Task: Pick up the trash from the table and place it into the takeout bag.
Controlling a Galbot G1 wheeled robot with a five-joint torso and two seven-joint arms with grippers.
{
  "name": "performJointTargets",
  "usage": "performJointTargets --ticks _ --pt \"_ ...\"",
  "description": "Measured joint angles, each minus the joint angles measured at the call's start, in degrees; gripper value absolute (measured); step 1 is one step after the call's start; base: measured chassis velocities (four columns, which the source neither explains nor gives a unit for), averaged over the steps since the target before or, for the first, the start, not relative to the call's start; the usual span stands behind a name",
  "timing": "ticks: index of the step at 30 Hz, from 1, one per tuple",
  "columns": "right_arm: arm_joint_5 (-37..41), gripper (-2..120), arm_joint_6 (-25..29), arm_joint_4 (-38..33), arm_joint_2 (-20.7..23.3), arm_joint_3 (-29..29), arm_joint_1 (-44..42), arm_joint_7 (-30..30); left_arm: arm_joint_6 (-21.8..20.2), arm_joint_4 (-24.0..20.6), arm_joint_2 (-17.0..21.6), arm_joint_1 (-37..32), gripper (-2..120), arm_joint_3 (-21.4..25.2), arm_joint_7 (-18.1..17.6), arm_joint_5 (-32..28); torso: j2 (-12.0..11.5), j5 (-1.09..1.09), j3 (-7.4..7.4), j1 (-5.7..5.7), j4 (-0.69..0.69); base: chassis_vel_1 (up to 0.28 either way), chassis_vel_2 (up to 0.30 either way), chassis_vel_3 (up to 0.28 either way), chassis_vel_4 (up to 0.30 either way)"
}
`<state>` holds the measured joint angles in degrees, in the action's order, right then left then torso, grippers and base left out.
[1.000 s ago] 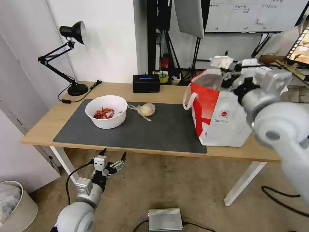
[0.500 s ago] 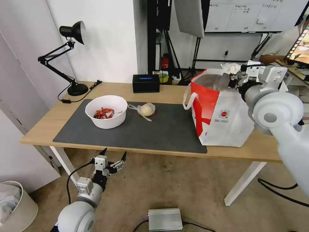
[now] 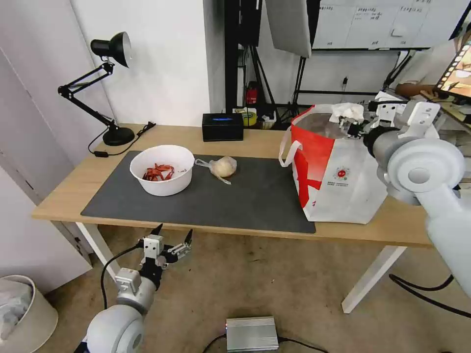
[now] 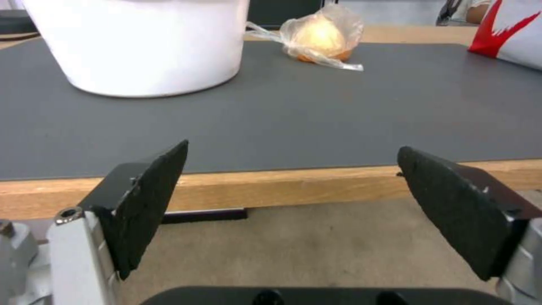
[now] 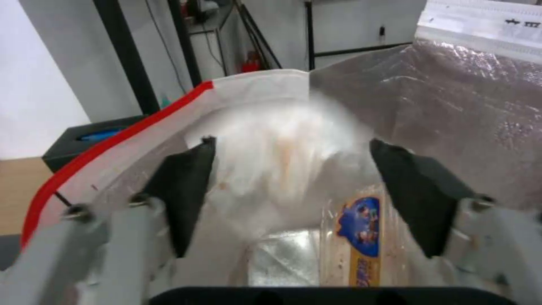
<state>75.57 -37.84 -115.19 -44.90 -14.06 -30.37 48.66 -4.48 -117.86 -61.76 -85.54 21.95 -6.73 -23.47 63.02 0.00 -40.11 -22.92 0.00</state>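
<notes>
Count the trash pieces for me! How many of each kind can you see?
White bowl with red scraps: 1
Baggie with a yellowish lump: 1
Crumpled tissue: 1
Clear clamshell tray, inside the takeout bag: 1
Total: 4

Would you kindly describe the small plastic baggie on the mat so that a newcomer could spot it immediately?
Start at the long light-wood table and its large dark grey mat. On the mat's far half, just right of the white round bowl, lies the baggie. Unlike the bowl with its red scraps, it is clear, crinkled plastic knotted around a yellowish lump, and it sits well left of the takeout bag.
</notes>
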Motion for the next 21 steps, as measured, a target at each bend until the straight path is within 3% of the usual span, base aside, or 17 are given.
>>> performJointTargets --ticks 9,13,16,19,21 --pt "-1.2 99 -0.1 0.2 0.0 0.3 0.2 -0.5 0.0 0.1 0.0 0.2 100 -0.2 0.0 0.0 0.0 0.00 0.00 0.00 0.00 0.000 0.000 0.000 0.000" --pt "-1.9 100 -0.1 0.2 0.0 0.4 0.0 -1.4 0.0 0.1 0.0 0.1 100 -0.2 0.0 0.0 0.0 0.00 0.00 0.00 0.00 0.000 0.000 0.000 0.000" --pt "-2.8 100 1.4 -0.1 -0.1 0.4 -0.2 -4.5 -0.1 0.1 0.0 0.1 100 -0.2 0.0 0.0 0.0 0.00 0.00 0.00 0.00 0.000 0.000 0.000 0.000" --pt "-4.6 100 7.7 -1.8 -0.4 0.4 -1.5 -14.3 -0.1 0.1 -0.1 0.1 100 -0.2 0.0 0.0 0.0 -0.01 0.01 0.00 0.01 0.000 0.000 0.000 0.000" --pt "-5.9 100 10.0 -2.2 -0.6 0.6 -2.1 -17.5 -0.1 0.1 -0.1 0.1 100 -0.2 0.0 0.0 0.0 -0.01 0.01 0.00 0.00 0.000 0.000 0.000 0.000"
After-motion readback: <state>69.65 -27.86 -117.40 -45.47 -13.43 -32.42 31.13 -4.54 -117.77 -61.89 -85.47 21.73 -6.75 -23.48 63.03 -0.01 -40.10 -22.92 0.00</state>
